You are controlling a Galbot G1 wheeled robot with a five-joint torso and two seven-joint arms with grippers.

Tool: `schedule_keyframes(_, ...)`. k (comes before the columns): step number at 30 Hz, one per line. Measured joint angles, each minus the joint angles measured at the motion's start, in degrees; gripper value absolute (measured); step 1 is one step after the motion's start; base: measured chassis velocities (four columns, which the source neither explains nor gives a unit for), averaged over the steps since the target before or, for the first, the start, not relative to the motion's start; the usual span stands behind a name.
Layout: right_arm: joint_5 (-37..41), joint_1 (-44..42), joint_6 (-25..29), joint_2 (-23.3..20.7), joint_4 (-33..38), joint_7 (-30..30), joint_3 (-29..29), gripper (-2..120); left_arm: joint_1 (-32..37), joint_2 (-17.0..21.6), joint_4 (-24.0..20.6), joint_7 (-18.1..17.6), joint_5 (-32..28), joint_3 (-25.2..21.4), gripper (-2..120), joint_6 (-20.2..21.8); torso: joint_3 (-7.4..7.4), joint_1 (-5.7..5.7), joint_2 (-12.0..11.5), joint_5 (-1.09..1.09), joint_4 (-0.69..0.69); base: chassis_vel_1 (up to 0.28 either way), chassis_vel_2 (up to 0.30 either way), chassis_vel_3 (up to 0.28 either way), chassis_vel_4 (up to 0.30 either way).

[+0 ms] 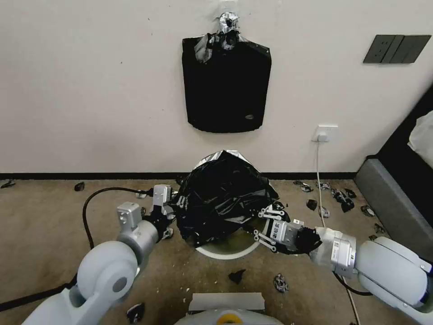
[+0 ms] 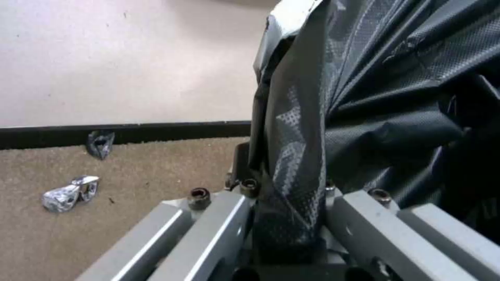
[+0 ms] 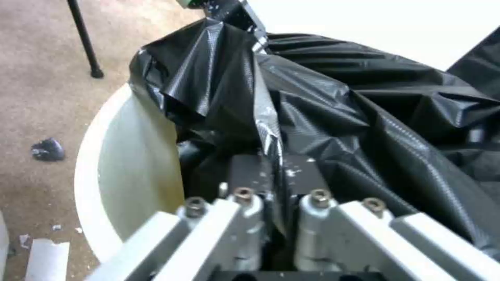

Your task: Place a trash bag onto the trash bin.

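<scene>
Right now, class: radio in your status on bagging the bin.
Left pincer and right pincer both shut on trash bag. Bag bunched over trash bin, near rim uncovered. Nothing blocking.

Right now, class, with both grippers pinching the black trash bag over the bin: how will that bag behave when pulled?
Probably floppy: the trash bag sags in crinkled folds between the left gripper and right gripper. Likely light, since the pinched edges carry it above the trash bin. Its glossy film may slip or tear.
</scene>
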Motion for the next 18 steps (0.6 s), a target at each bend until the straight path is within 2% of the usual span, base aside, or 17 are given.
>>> schedule_keyframes(1, 0.24, 0.24, 0.73, -0.31, -0.2, -0.02, -0.29, 0, -0.03, 0.06, -0.12, -0.06, -0.3, 0.0, 3, 0.16, 0.0, 0.0, 0.0, 0.0, 0.0, 0.0, 0.0, 0.0, 0.0)
schedule_keyframes(7, 4.91, 0.12, 5.77, -2.48, -0.66, -3.23, -0.01, 0, -0.23, 0.41, -0.54, -1.19, -4.03, -1.39, 3, 1.47, 0.0, 0.0, 0.0, 0.0, 0.0, 0.0, 0.0, 0.0, 0.0)
schedule_keyframes(10, 9.57, -0.73, 9.88, -4.49, -0.82, -9.69, 0.77, 0, -0.88, 1.04, -0.65, -2.52, -8.72, -2.95, 3, 2.57, 0.0, 0.0, 0.0, 0.0, 0.0, 0.0, 0.0, 0.0, 0.0)
schedule_keyframes(18, 11.2, -1.06, 12.9, -5.38, -2.13, -18.18, 1.82, 0, -1.37, 2.11, -0.71, -3.51, -14.84, -5.44, 3, 4.06, 0.0, 0.0, 0.0, -0.01, 0.0, 0.0, 0.0, 0.0, 0.0)
